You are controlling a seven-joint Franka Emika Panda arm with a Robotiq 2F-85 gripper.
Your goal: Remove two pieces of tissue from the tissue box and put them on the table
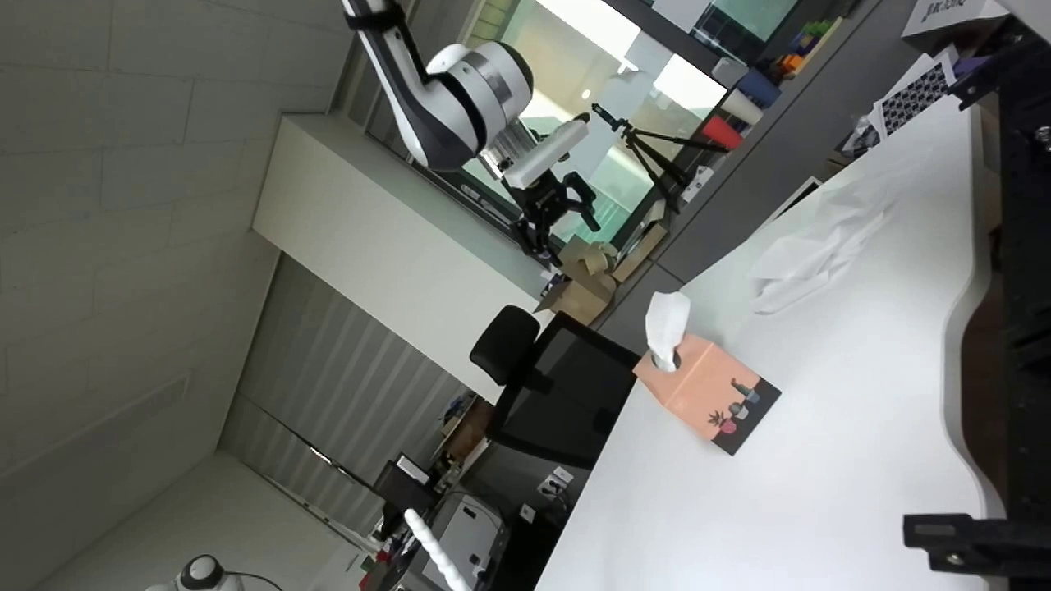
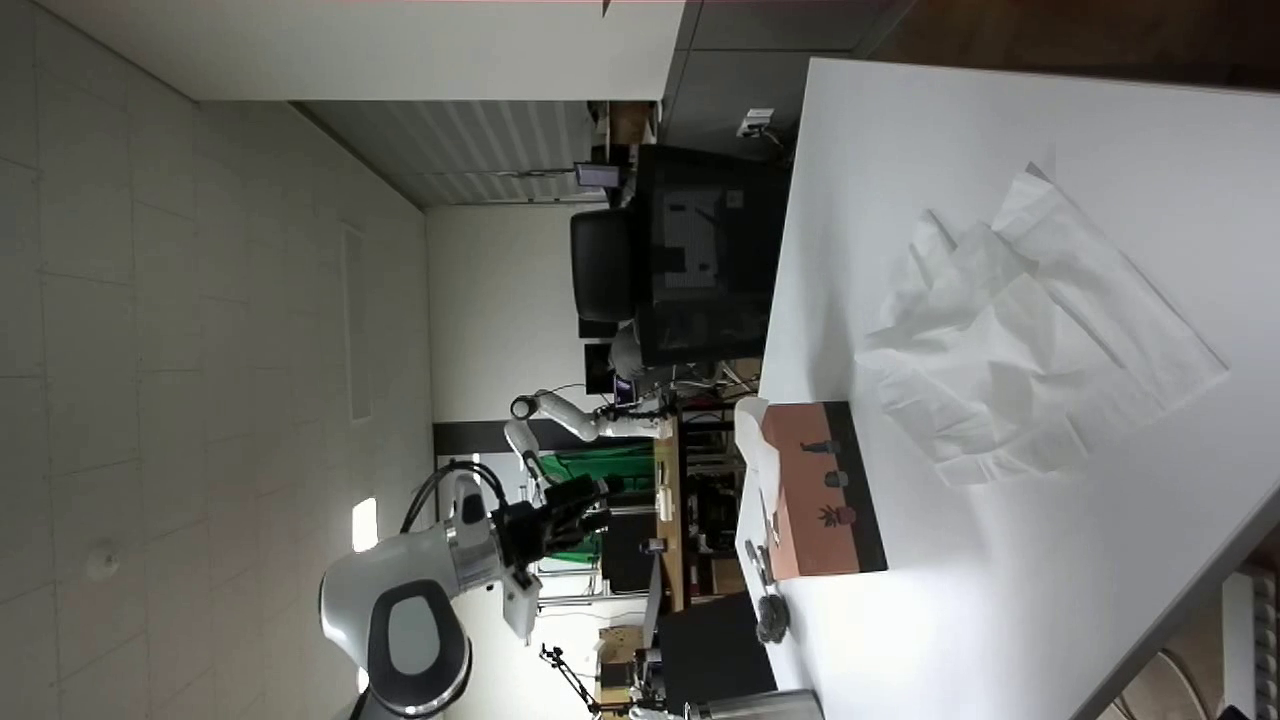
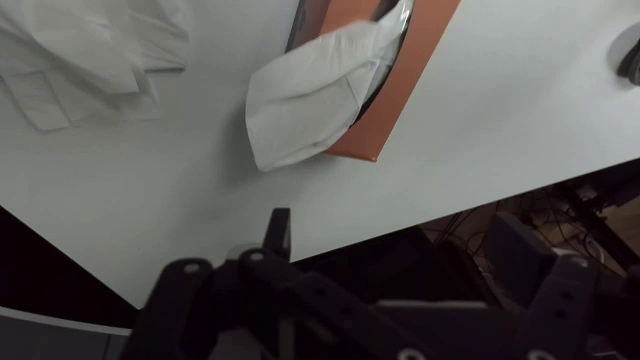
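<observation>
One tissue [image 3: 310, 95] stands out of the box [image 3: 419, 55] at the upper middle of the wrist view, its free end flopping left. It should handle as something very light, limp and easily torn, dry rather than slippery; the best hold would be a gentle pinch across the broad free end, clear of the box, which is probably light too and might lift along with a hard pull. More tissue lies crumpled in a heap [image 2: 1010, 350] on the worktop [image 2: 940, 630], right of centre in an exterior view. Counted, there is one box, one tissue poking from it, and one heap, apparently two overlapping sheets, though the folds leave that unsure; if so, the task's two are already out. Lower in the wrist view, the hand [image 3: 392, 227] has its two fingers spread wide, nothing between them, apart from the tissue.
</observation>
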